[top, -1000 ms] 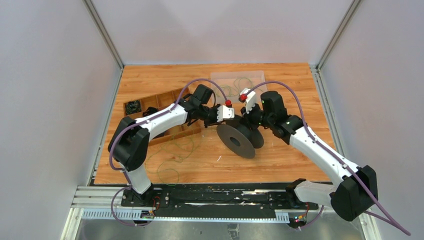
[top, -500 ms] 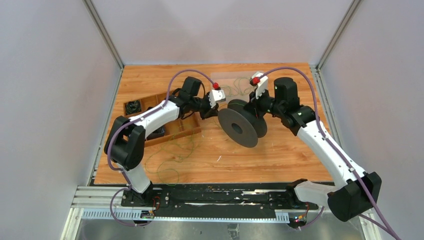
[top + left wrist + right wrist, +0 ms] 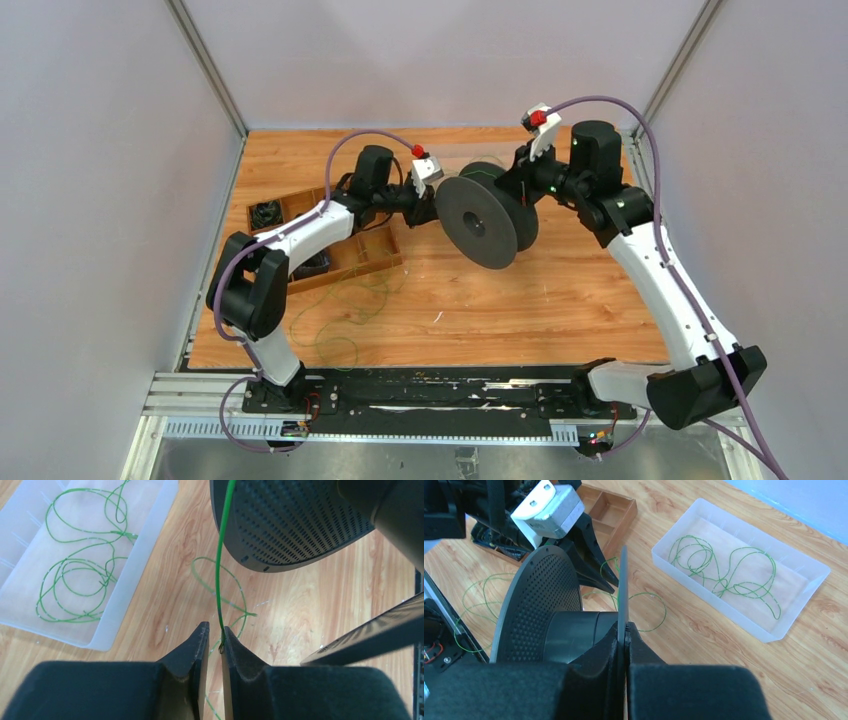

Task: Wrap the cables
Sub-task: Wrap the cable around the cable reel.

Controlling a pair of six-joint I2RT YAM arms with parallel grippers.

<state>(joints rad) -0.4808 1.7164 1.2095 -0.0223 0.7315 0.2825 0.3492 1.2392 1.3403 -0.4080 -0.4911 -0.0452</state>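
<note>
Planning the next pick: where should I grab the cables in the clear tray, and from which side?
Take a lone outer arc of the cables, away from the middle crossings, straight down from above. They lie flat in the tray, whose walls block a side approach; a single strand probably drags less of the tangle.

Matt black plastic over lightly varnished wood

The table is orange-brown wood grain with a slight sheen, scuffed pale in spots. The compartment box is darker, duller wood. The spool is matt black plastic, its flange finely perforated. The tray is frosted translucent plastic. The cables look smooth and glossy green. The left gripper has matt black fingers.
</note>
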